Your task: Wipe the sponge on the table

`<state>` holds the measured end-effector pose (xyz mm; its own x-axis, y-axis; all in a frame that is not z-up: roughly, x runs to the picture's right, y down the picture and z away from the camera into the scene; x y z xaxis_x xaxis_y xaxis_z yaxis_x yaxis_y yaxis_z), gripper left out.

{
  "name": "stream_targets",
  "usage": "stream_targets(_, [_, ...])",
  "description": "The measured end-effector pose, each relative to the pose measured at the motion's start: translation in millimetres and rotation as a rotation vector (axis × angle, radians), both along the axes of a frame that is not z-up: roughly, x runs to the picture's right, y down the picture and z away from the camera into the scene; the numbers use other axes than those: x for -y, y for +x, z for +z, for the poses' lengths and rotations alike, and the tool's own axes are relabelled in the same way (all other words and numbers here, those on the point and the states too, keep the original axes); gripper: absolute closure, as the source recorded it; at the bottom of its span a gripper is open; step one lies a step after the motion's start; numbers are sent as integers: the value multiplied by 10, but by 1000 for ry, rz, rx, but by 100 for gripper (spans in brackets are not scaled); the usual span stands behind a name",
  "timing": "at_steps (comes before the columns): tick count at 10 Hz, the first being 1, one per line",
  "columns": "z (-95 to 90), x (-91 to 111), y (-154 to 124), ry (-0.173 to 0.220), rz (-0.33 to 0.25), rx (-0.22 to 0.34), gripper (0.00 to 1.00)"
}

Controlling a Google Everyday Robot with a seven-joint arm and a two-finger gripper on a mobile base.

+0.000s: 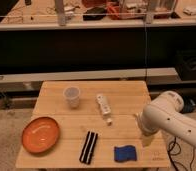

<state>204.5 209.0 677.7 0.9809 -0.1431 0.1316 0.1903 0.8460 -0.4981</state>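
1. Dark-blue sponge [125, 153] lies flat and ungripped on the pale-wood worktop [126, 95], lower right of the frame, near the front edge.
2. End effector [142, 125] hangs just up and right of it, apart; whether it is open or closed I cannot tell.
3. This fits reaching for the sponge.
4. The sponge's long axis runs roughly left to right.
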Motion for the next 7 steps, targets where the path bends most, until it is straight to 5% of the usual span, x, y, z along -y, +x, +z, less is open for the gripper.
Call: stream_targets(7, [221, -279, -167, -30, -68, 82, 20])
